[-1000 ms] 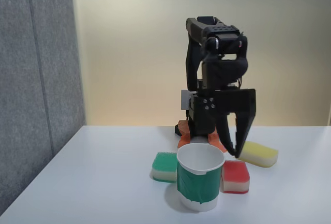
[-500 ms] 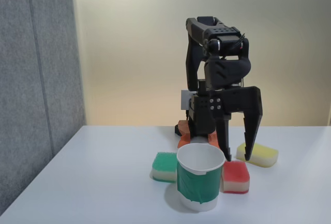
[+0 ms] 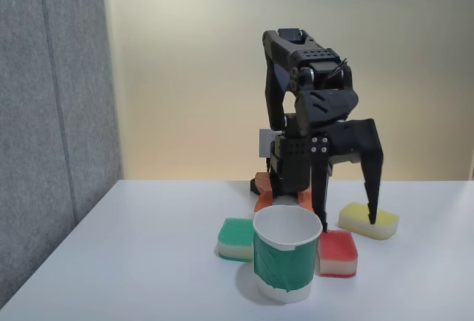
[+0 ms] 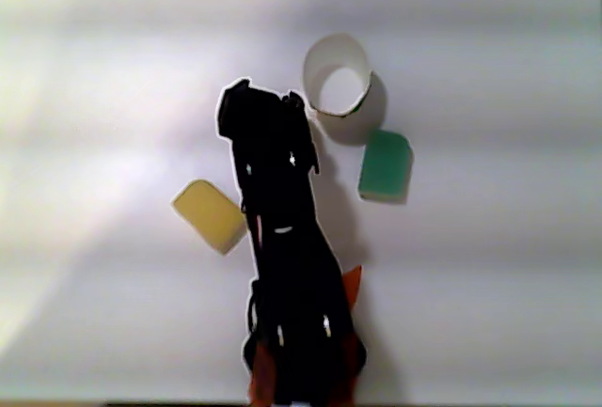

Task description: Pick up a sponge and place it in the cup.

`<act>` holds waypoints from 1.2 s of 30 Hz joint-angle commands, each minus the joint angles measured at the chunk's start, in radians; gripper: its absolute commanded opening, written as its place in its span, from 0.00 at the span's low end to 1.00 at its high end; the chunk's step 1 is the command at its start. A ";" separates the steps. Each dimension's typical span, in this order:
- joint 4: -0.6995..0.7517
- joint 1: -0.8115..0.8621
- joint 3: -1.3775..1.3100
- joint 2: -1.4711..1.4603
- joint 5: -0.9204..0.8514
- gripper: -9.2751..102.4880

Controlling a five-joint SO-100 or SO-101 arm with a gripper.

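Three sponges lie around the cup (image 3: 286, 262) on the white table (image 3: 148, 262); in the fixed view we see the red sponge (image 3: 338, 253) touching the cup's right side, a green sponge (image 3: 237, 239) at its left, and a yellow sponge (image 3: 368, 220) farther back right. Our gripper (image 3: 347, 218) hangs with its two fingers spread wide and empty, above the red sponge, one fingertip (image 3: 372, 217) in front of the yellow one.
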 commanded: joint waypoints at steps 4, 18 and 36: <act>0.307 -0.026 -0.178 -0.029 0.021 0.29; 0.417 -0.040 -0.249 -0.166 0.049 0.30; 0.474 -0.031 -0.485 -0.465 -0.026 0.34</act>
